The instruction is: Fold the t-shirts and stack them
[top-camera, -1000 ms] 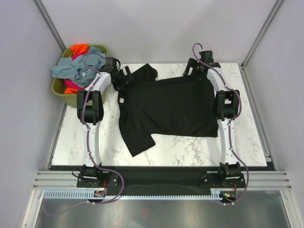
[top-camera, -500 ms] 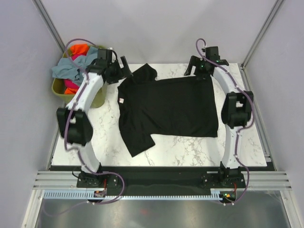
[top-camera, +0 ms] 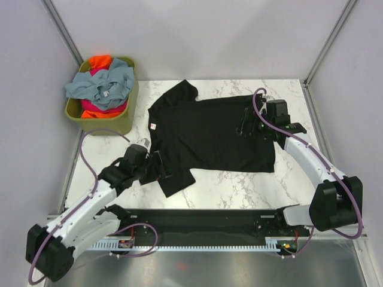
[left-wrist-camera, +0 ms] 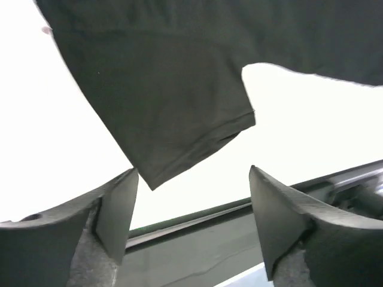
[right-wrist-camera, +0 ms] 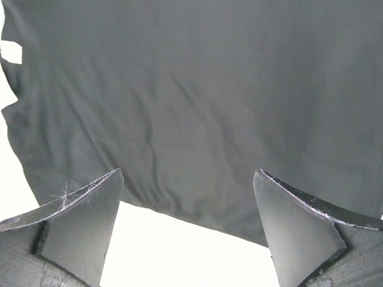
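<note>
Black t-shirt (top-camera: 215,134) lies spread on the worktop (top-camera: 239,182) right of the basket (top-camera: 128,113). Left claw (top-camera: 160,169) and right claw (top-camera: 244,124) both stand apart, empty. A shallow edge pinch could slip, rumpling the fold.

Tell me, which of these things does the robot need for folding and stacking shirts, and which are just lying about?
For the job:
- black shirt, spread on the table
- grey-blue shirt
- orange shirt
- pink shirt

Just there:
- green basket holding the coloured shirts
- table
</note>
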Available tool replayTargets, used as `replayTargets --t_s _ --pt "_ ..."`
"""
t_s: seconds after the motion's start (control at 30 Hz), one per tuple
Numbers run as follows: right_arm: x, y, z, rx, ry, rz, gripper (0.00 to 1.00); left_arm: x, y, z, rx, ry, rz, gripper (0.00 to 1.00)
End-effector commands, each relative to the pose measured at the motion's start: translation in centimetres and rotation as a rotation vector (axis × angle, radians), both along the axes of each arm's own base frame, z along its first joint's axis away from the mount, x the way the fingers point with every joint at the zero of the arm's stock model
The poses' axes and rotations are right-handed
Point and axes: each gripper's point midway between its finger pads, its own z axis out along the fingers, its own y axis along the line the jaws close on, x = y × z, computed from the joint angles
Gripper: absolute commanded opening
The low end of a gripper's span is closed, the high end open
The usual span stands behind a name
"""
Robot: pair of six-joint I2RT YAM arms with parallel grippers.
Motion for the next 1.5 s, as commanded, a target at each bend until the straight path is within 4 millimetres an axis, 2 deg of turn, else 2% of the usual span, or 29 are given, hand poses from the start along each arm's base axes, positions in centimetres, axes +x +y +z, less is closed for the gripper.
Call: replayTargets --t_s 0.0,0.03,0.07,0.2,0.33,0.5,0.6,0.8,0.87,0.9,0.93,1.0,1.03,1.13,1.2,1.27,1.3,1.37,1.4,1.47 --pt "-0.7 -0.4 1.6 0.018 -0.073 -0.018 0.98 -1.1 1.5 0.7 0.012 0.01 0.151 0.79" --pt "-1.2 -0.4 1.0 0.018 -0.059 -0.015 0.98 -2.2 1.3 -0.3 0.0 0.052 0.145 0.71" --pt "-1.5 -0.3 0.8 0.017 -0.056 -0.012 0.98 -2.8 1.2 -0.9 0.0 0.071 0.142 0.67" --pt "-2.0 -0.6 -0.1 0.013 -0.031 -0.03 0.98 -5.3 1.0 -4.2 0.056 0.157 0.129 0.63" --pt "-2.5 -1.6 -0.7 -0.03 -0.022 -0.058 0.98 -6.2 1.0 -5.9 0.081 0.197 0.133 0.61" --pt "-3.0 -1.9 -0.4 -0.046 -0.044 -0.051 0.98 -5.3 0.1 -6.4 0.057 0.158 0.114 0.61" --pt "-3.3 -1.9 -0.9 -0.043 -0.031 -0.047 0.98 -4.8 -0.3 -6.4 0.068 0.159 0.108 0.62" --pt "-3.6 -2.1 -1.5 -0.051 -0.018 -0.051 0.98 -4.9 -1.6 -7.7 0.068 0.206 0.07 0.61" --pt "-3.7 -2.2 -1.7 -0.057 -0.016 -0.056 0.98 -4.8 -1.7 -8.1 0.076 0.213 0.068 0.56" --pt "-3.8 -2.3 -1.7 -0.06 -0.013 -0.061 0.98 -4.8 -1.7 -8.1 0.076 0.211 0.067 0.52" --pt "-3.7 -2.8 -1.8 -0.077 -0.012 -0.082 0.98 -4.8 -1.7 -8.2 0.077 0.21 0.067 0.44" --pt "-3.8 -3.3 -2.2 -0.092 0.0 -0.108 0.98 -4.8 -1.8 -8.1 0.073 0.206 0.063 0.34" --pt "-4.1 -3.4 -2.7 -0.093 0.014 -0.118 0.98 -4.7 -1.8 -8.1 0.072 0.203 0.06 0.21" --pt "-4.8 -4.0 -4.2 -0.095 0.066 -0.171 0.98 -4.6 -2.0 -7.5 0.063 0.187 0.046 0.02" --pt "-5.7 -5.4 -5.9 -0.119 0.12 -0.254 0.98 -4.4 -2.1 -6.3 0.049 0.163 0.045 0.02" --pt "-6.5 -6.8 -6.7 -0.1 0.147 -0.367 0.98 -4.5 -1.6 -5.5 0.062 0.154 0.047 0.02" --pt "-7.8 -7.9 -8.2 -0.1 0.188 -0.423 0.98 -3.7 -1.7 -4.1 0.052 0.109 0.057 0.02" --pt "-8.7 -8.9 -8.2 -0.05 0.175 -0.512 0.98 -3.5 -1.2 -3.2 0.071 0.084 0.057 0.02" --pt "-9.6 -9.7 -9.2 -0.052 0.191 -0.554 0.98 -3.2 -1.0 -2.5 0.076 0.062 0.055 0.02" --pt "-10.1 -10.0 -9.1 -0.038 0.171 -0.577 0.98 -3.0 -1.0 -2.0 0.075 0.046 0.047 0.02"
